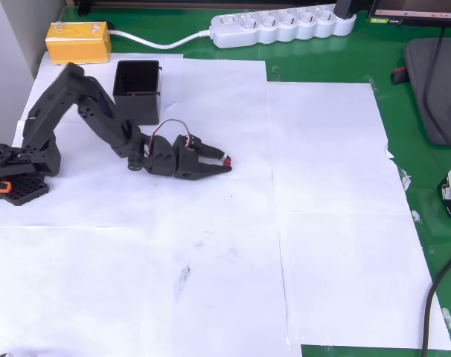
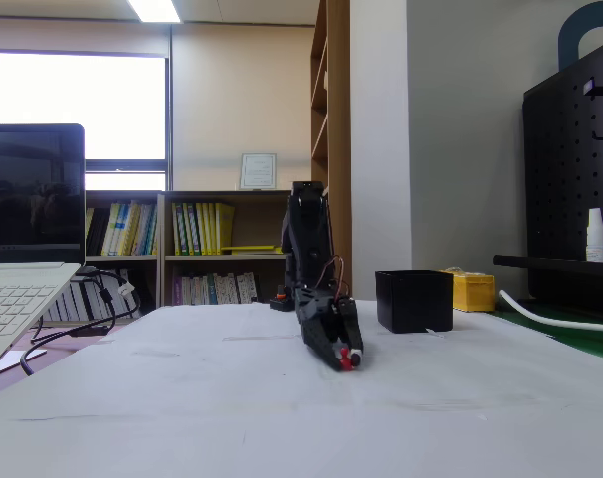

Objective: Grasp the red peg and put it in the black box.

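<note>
One red peg (image 1: 227, 161) sits between gripper (image 1: 224, 163) fingertips, low at paper; I judge jaws pinched on it, view coarse. Tiny, light, rigid: I hold mid-body. Black box (image 1: 137, 91) well apart.

Yellow box (image 1: 78, 42) beside white power strip (image 1: 283, 26).
</note>
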Controlling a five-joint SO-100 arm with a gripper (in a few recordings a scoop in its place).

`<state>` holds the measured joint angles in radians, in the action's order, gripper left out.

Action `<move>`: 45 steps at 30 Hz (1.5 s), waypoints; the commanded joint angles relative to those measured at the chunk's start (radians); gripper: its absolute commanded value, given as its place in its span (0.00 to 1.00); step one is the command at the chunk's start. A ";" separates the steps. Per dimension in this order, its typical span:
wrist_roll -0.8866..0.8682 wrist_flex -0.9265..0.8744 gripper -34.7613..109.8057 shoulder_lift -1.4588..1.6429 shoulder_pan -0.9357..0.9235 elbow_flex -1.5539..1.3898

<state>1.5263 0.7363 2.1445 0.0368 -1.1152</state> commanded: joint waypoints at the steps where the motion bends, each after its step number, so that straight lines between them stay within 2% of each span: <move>1: 0.025 -0.164 0.24 -0.227 -0.006 -0.103; 5: 0.026 -0.472 0.24 -0.325 -0.028 -0.244; 14: -0.110 -1.267 0.24 -0.446 -0.048 -0.664; 24: -0.304 -1.928 0.24 -0.509 0.058 -1.031; 32: -0.465 -2.279 0.24 -0.505 0.241 -1.215; 45: -0.764 -2.553 0.24 -0.304 0.543 -1.420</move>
<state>0.7992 -1.7564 1.8086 0.5231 -2.4176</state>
